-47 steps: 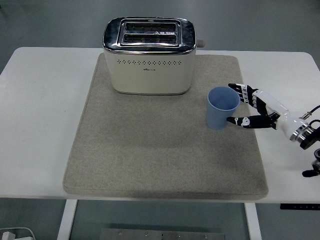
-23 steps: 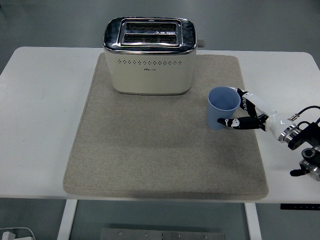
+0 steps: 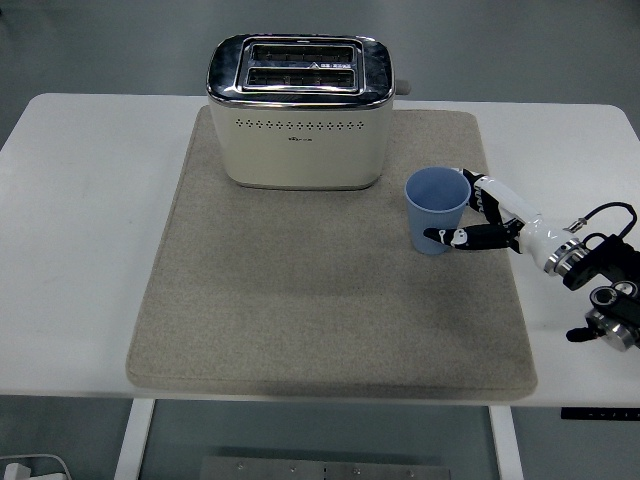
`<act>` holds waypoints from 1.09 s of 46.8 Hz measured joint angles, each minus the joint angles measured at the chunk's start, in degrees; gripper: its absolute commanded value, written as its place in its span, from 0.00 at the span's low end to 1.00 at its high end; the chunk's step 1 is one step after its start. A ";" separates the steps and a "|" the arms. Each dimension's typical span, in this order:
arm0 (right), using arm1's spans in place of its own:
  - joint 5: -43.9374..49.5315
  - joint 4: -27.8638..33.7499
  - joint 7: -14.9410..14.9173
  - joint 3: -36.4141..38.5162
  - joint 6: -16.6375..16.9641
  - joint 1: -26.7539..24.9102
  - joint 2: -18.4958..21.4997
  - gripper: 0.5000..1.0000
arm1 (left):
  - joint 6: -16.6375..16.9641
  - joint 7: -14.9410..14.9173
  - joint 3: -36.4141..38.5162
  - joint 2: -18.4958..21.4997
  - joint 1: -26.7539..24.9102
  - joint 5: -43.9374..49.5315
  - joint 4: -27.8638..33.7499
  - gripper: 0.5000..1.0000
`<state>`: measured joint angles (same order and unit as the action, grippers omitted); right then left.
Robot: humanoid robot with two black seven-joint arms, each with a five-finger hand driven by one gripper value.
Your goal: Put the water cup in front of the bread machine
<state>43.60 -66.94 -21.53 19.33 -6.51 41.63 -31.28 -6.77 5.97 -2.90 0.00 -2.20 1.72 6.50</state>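
Head view. The right hand (image 3: 495, 222) reaches in from the right edge, its fingers (image 3: 450, 237) wrapped around the blue water cup (image 3: 436, 210); the far-side fingers are mostly hidden behind the cup. The cup stands upright on the grey mat (image 3: 330, 300), to the right of and slightly nearer than the cream toaster (image 3: 300, 115), on the white table (image 3: 80, 220). The forearm is cut off by the frame.

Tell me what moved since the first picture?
The right hand slid left and closed around the blue cup, which has shifted a little left toward the toaster. The toaster and mat stayed put.
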 measured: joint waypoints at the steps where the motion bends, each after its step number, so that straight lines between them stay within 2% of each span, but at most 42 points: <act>1: 0.04 -0.05 0.00 -0.04 0.02 0.16 0.00 0.00 | 0.00 0.00 0.00 0.00 0.00 0.00 0.00 1.00; 21: -0.79 -1.17 2.02 0.57 -0.27 2.06 -0.54 0.00 | 0.00 0.00 0.00 0.00 0.00 0.04 0.00 1.00; 31: -3.02 -4.72 2.08 0.74 -1.56 3.28 0.31 0.00 | 0.00 0.00 0.00 0.00 0.00 0.04 0.00 1.00; 40: -3.02 -4.96 2.19 0.20 -1.97 4.39 4.89 0.00 | 0.00 0.01 0.00 0.00 -0.01 0.04 0.00 1.00; 45: -2.91 -4.50 3.55 0.11 -2.89 5.23 8.16 0.00 | 0.00 0.00 0.00 0.00 0.00 0.04 0.00 1.00; 51: -2.43 -3.40 3.86 0.00 -3.31 5.75 12.18 0.00 | 0.00 0.00 0.00 0.00 0.00 0.03 0.00 1.00</act>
<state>41.17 -70.34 -17.68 19.33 -9.82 47.38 -19.11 -6.77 5.98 -2.90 0.00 -2.19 1.75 6.50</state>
